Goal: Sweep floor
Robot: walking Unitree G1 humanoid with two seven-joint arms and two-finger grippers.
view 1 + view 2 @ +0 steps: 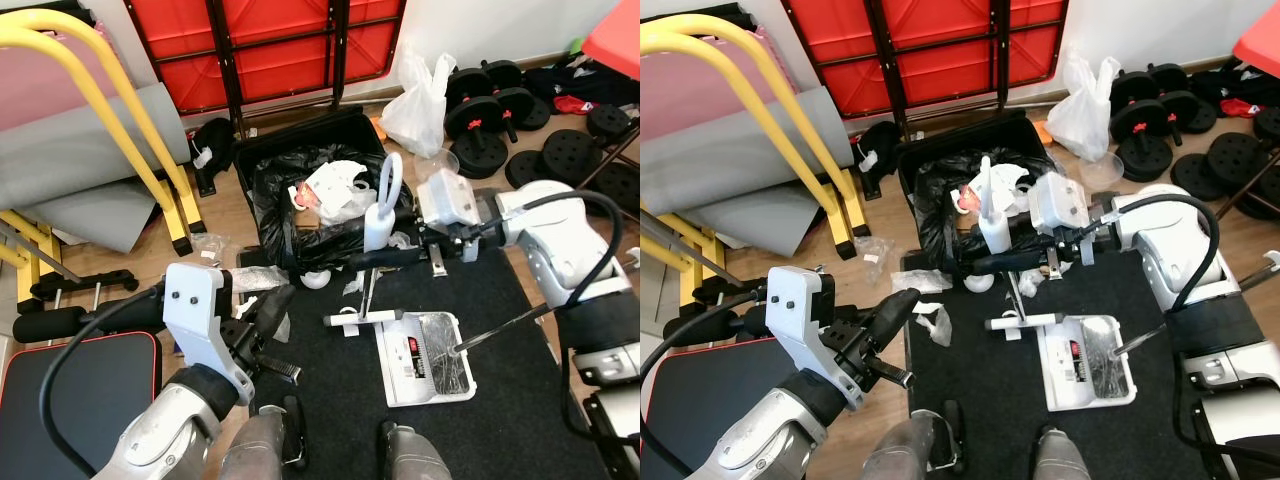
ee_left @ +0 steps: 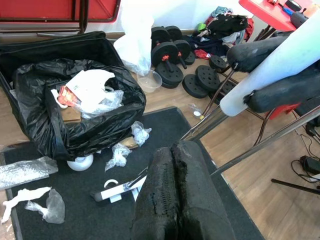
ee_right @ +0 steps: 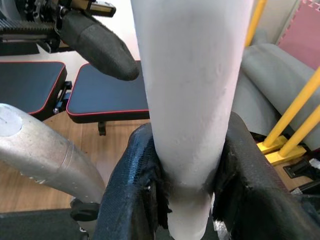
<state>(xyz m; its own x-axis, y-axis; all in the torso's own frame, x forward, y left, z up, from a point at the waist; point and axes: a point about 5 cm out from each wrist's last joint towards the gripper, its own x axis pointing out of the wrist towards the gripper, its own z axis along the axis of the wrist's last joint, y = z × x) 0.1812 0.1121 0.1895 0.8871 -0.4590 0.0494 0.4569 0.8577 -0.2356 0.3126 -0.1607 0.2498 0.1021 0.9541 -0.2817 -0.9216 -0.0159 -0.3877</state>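
**Robot steadies sweeping tool handle beside the rubbish bin**

While the dustpan [image 1: 428, 357] lies flat on the black mat [image 1: 500, 430] to catch sweepings, the right gripper [image 1: 385, 258] is clenched around the sweeping tool's white handle [image 3: 190, 100], holding it upright just in front of the bag-lined bin [image 1: 300, 190]. Scraps of plastic [image 2: 120, 155] lie on the mat nearby. Its fingers pressed together and empty, the left gripper [image 1: 272, 308] hovers low over the mat's left edge.

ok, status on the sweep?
Right gripper shut on white handle. Left gripper shut, empty, low over mat. Dustpan on mat, scraps loose. Bin bag close ahead.
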